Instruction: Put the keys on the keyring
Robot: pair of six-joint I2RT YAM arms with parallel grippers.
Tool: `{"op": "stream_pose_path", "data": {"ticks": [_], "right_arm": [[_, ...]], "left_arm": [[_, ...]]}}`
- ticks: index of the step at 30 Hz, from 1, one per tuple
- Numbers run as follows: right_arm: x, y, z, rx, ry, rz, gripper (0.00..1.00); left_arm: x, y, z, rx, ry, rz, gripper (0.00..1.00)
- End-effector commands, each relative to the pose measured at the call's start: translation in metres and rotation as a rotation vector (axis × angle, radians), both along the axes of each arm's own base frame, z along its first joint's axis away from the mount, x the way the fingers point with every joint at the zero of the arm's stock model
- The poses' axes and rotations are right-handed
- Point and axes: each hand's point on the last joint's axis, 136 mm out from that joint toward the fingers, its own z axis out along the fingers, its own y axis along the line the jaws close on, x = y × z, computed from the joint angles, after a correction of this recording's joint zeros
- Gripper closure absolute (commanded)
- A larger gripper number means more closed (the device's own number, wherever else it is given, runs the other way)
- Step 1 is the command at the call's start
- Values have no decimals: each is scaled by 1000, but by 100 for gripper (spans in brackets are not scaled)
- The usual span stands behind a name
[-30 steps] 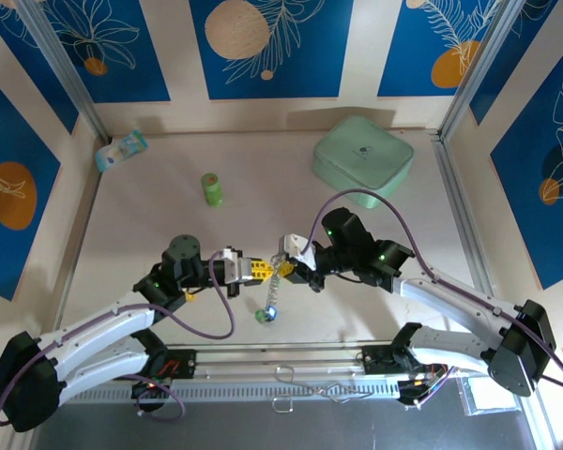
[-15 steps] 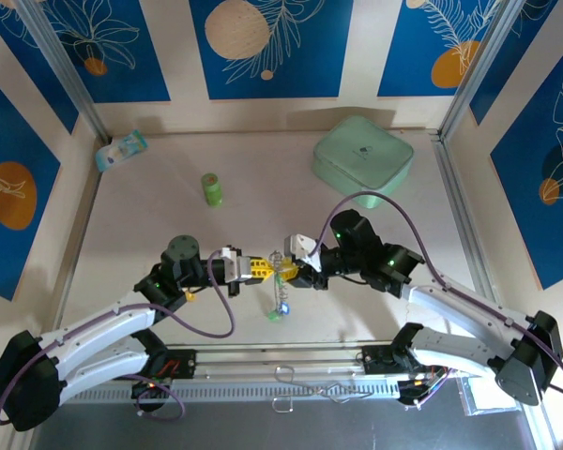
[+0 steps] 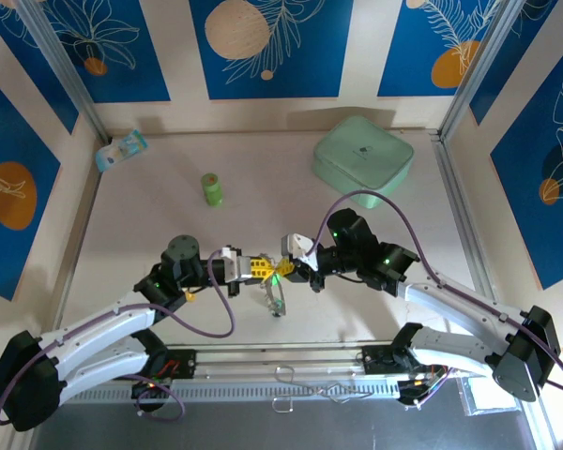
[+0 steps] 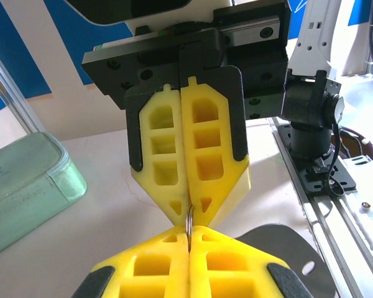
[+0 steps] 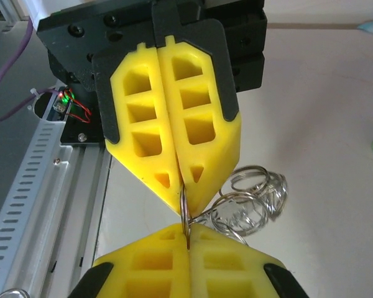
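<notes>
Around the frame's edges I see blue leaf-patterned walls (image 3: 263,47) enclosing the beige table (image 3: 150,225), with a mint box (image 3: 362,155) at upper right. At centre, the left gripper (image 3: 260,268) and right gripper (image 3: 287,270) meet tip to tip, both clamped on the keyring (image 5: 184,214). Its chain (image 3: 278,300) hangs shorter than a second ago, nearer the fingertips.

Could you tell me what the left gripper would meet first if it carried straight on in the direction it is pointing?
The right gripper: its shut yellow tips face the left gripper nose to nose, both pinching the keyring wire between them. Contact would probably come almost at once.
</notes>
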Motion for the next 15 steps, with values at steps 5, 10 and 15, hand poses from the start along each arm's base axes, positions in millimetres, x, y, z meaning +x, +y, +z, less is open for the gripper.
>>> {"op": "stream_pose_path", "data": {"ticks": [5, 10, 15], "right_arm": [[-1, -1, 3, -115, -60, 26, 100], [-4, 0, -1, -215, -80, 70, 100], [-8, 10, 9, -206, -101, 111, 100]], "left_arm": [[10, 2, 1, 131, -50, 47, 81], [9, 1, -5, 197, -59, 29, 93], [7, 1, -12, 241, -51, 9, 90]]}}
